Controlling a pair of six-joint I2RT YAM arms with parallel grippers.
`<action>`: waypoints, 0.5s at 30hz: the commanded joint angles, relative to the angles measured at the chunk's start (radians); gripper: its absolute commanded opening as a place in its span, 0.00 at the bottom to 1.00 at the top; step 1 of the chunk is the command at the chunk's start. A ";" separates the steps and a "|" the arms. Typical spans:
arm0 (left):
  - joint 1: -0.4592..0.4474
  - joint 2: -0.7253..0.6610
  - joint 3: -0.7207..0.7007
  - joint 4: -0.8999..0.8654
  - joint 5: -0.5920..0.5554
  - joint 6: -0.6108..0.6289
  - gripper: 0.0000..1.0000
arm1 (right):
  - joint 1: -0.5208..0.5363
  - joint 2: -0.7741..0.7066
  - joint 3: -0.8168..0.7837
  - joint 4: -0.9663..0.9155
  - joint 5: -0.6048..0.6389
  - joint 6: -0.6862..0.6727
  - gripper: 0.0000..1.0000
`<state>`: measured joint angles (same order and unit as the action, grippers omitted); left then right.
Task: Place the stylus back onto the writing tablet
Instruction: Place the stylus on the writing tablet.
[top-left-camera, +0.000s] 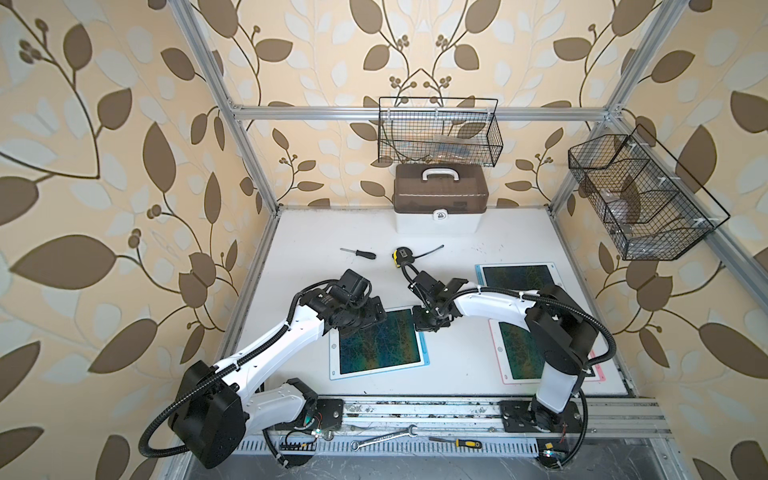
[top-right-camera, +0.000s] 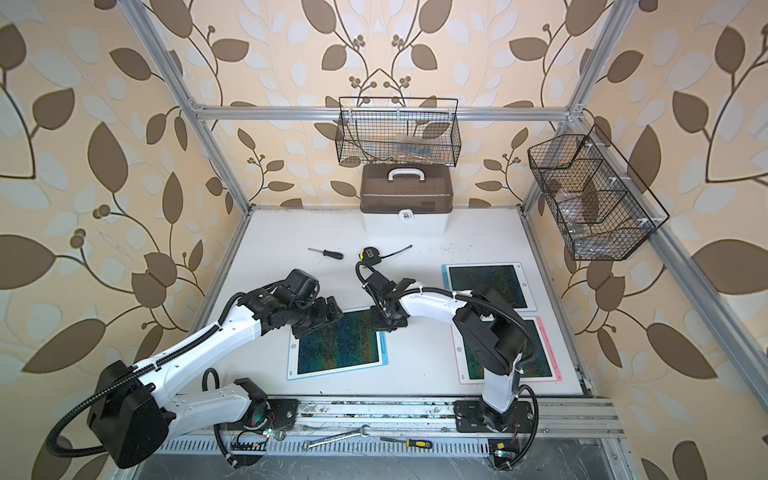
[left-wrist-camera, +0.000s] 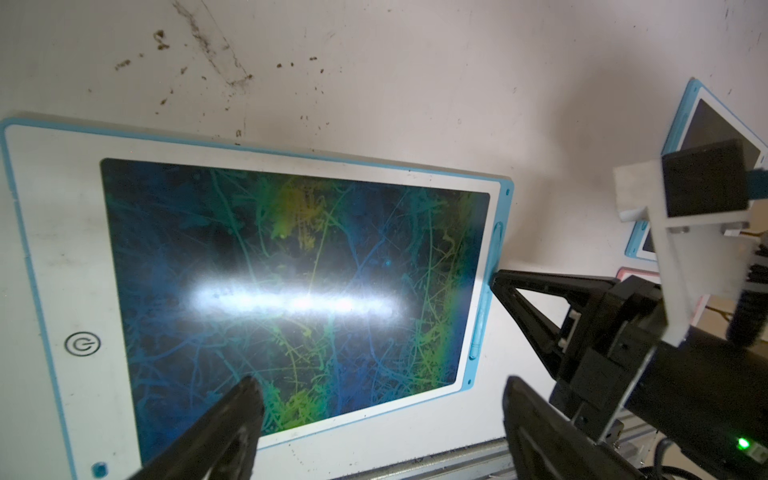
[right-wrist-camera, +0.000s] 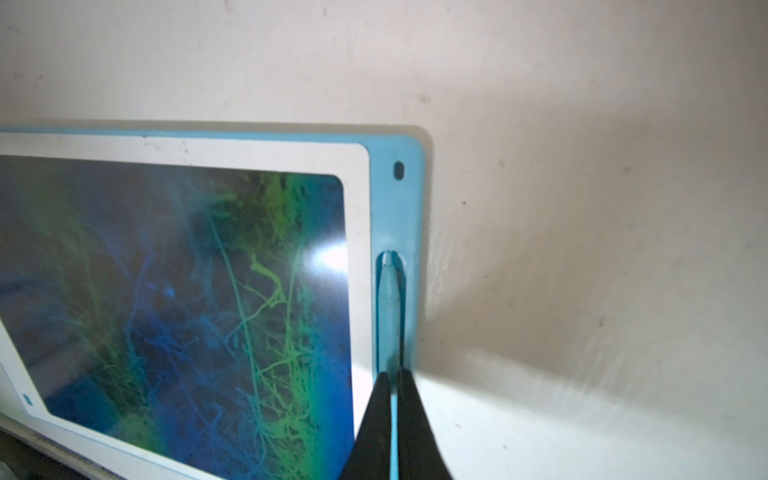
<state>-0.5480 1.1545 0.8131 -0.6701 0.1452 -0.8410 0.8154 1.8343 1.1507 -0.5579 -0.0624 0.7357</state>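
Pinching the stylus, right tool, stylus seemingly seated in writing tablet, left tool spread.

Robot lab cell; aluminium frame, wallpapered walls, wire baskets, toolbox, spanner.

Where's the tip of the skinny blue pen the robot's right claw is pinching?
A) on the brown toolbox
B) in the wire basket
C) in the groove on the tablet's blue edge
C: the right gripper pinches the thin light-blue plastic stylus, its tip in the edge slot of the blue-framed writing tablet.
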 joint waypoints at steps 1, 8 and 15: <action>0.013 -0.026 -0.006 -0.015 -0.025 -0.004 0.91 | 0.011 -0.001 0.042 -0.048 0.038 -0.008 0.10; 0.013 -0.026 -0.008 -0.013 -0.024 -0.004 0.91 | 0.029 -0.016 0.049 -0.087 0.058 -0.016 0.12; 0.012 -0.024 -0.006 -0.011 -0.019 -0.005 0.91 | 0.037 -0.019 0.040 -0.108 0.062 -0.013 0.11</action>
<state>-0.5480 1.1534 0.8131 -0.6697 0.1452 -0.8410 0.8436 1.8336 1.1820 -0.6300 -0.0246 0.7246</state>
